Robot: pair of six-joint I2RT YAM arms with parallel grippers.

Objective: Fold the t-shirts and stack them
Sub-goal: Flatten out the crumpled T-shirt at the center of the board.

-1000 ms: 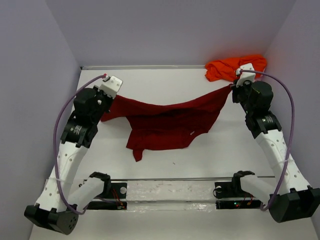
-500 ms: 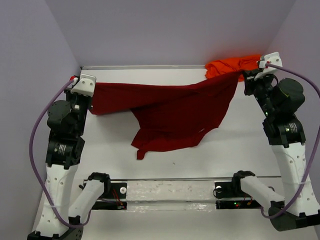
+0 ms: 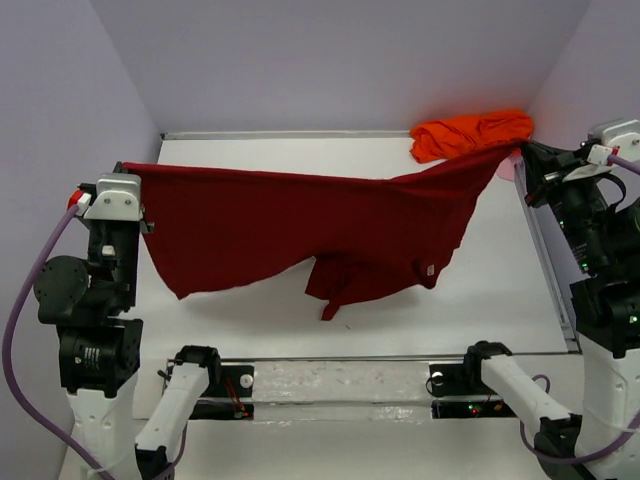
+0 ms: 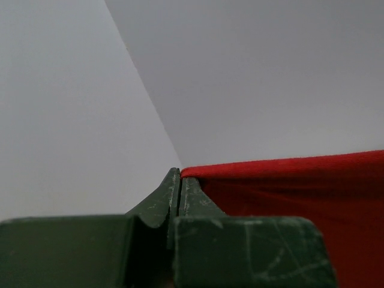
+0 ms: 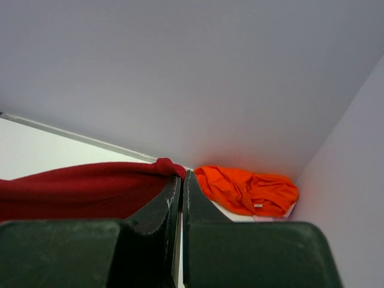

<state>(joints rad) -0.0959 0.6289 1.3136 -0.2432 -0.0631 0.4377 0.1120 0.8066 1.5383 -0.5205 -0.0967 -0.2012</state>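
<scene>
The dark crimson red t-shirt [image 3: 300, 215] hangs stretched in the air between both arms, its top edge nearly taut and its lower part drooping toward the table. My left gripper [image 3: 128, 168] is shut on its left end; the pinched hem [image 4: 252, 171] shows in the left wrist view beside my left gripper [image 4: 180, 174]. On the right, my right gripper [image 3: 518, 155] is shut on the other end, where the cloth bunches [image 5: 165, 167] at my right gripper [image 5: 182, 175]. The bright orange t-shirt [image 3: 470, 133] lies crumpled in the far right corner [image 5: 249, 189].
Lilac walls [image 3: 330, 60] close in the white table [image 3: 300, 310] at the back and on both sides. A clear rail [image 3: 330, 380] with the arm bases runs along the near edge.
Both arms have swung outward and risen, pulling the red t-shirt from a sagging bundle into a wide stretched sheet. The orange t-shirt has not moved.
</scene>
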